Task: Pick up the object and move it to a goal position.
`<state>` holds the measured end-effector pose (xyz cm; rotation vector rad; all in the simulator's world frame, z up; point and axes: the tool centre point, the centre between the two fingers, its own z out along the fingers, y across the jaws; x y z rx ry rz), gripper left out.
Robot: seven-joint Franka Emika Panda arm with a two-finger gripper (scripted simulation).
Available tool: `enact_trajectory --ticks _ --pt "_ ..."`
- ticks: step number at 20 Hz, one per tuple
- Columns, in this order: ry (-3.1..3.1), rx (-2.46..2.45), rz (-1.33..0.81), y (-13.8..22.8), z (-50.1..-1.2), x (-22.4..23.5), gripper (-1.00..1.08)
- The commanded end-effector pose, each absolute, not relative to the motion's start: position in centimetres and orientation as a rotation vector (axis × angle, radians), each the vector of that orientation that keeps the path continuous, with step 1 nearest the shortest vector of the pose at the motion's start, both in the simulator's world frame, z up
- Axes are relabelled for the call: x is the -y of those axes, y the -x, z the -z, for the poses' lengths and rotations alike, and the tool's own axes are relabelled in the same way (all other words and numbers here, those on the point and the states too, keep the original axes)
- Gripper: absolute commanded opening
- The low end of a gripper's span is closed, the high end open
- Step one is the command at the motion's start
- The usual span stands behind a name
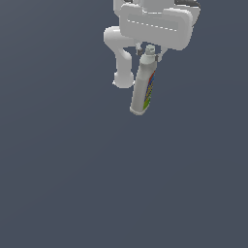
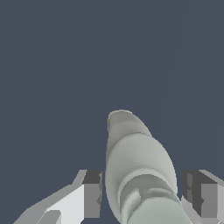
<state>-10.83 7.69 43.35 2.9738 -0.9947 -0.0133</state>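
Bottle (image 1: 143, 87) is hanging cap-up, slightly tilted, under the gripper (image 1: 149, 52), clear of the tabletop, jaws pinching its cap end. Carrying it slowly should be keeping that narrow hold from slipping.
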Motion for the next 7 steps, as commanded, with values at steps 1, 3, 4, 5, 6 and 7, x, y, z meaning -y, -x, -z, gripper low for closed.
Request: enact_trajectory --ticks 1,3,4,5,6,7 --pt "-2.978 0.997 -0.001 11.59 -44.85 -7.94 -1.00" --pt "-2.978 0.997 -0.001 12.01 -45.39 -8.10 -1.00" --pt "-2.979 0.997 0.000 12.14 -45.58 -8.13 -1.00" --pt "-2.979 0.997 0.000 12.24 -45.71 -8.17 -1.00" --pt "-2.979 0.997 0.000 12.30 -45.79 -8.20 -1.00" --pt "-2.979 0.997 0.000 12.31 -45.82 -8.21 -1.00"
